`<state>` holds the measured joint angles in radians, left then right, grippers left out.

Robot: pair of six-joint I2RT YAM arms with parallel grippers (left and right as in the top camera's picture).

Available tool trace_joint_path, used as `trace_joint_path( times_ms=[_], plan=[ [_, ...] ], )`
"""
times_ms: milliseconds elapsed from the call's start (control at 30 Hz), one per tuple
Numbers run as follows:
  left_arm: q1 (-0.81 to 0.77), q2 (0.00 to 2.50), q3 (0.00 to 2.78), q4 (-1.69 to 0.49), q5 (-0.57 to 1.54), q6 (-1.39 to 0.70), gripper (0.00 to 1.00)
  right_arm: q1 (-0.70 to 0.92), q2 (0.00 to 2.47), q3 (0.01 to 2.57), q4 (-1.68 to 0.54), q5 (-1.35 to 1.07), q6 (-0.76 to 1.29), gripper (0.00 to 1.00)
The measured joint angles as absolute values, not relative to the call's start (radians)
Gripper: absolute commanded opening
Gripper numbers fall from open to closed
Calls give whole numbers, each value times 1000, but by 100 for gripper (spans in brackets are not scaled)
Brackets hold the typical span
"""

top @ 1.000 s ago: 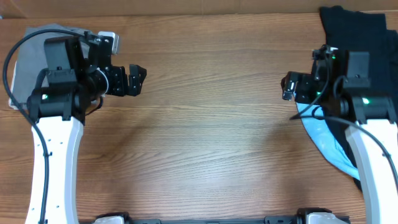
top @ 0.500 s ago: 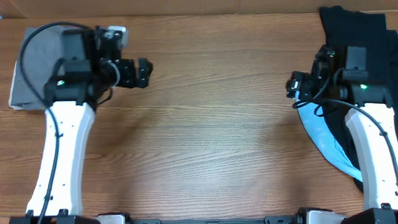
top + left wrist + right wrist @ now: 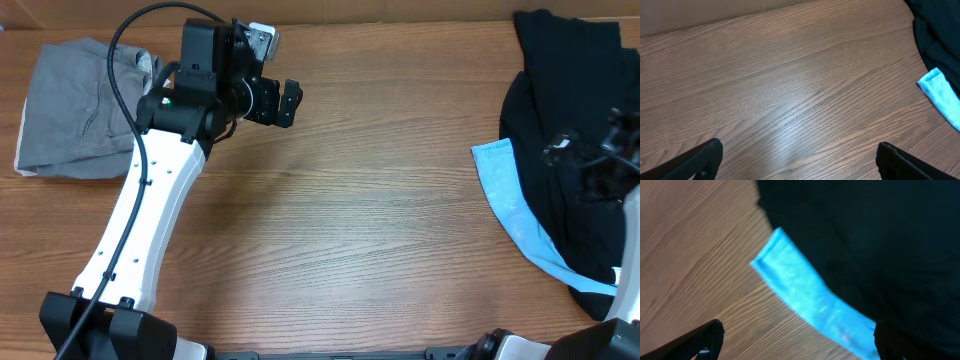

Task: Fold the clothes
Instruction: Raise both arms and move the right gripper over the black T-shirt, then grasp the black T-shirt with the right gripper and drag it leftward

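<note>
A black garment (image 3: 560, 150) lies in a heap at the right side of the table, over a light blue garment (image 3: 510, 205) whose edge sticks out to the left. A folded grey garment (image 3: 75, 105) lies at the far left. My left gripper (image 3: 290, 103) is open and empty above bare wood at the back, left of centre. My right gripper (image 3: 580, 160) is blurred over the black heap; in the right wrist view its fingers are spread wide above the blue edge (image 3: 805, 295) and the black cloth (image 3: 880, 240), holding nothing.
The wooden table (image 3: 350, 240) runs across the whole view. A cardboard wall stands along the back edge (image 3: 330, 10). The left wrist view shows the blue corner (image 3: 940, 92) and black cloth (image 3: 935, 30) far to its right.
My left arm swung right, off the grey garment, toward the table's middle. My right arm pulled back to the right, over the black heap, and is blurred in motion.
</note>
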<state>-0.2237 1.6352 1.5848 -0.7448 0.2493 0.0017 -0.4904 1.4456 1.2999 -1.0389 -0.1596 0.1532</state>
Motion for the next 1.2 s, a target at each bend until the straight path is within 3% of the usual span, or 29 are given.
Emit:
trace_joint_path(
  times_ms=[533, 1200],
  plan=[
    [-224, 1639, 1585, -732, 249, 2, 100, -566, 1513, 1300, -958, -108, 101, 99],
    [-224, 1706, 1585, -737, 236, 1, 100, -811, 1779, 1302, -751, 23, 217, 98]
  ],
)
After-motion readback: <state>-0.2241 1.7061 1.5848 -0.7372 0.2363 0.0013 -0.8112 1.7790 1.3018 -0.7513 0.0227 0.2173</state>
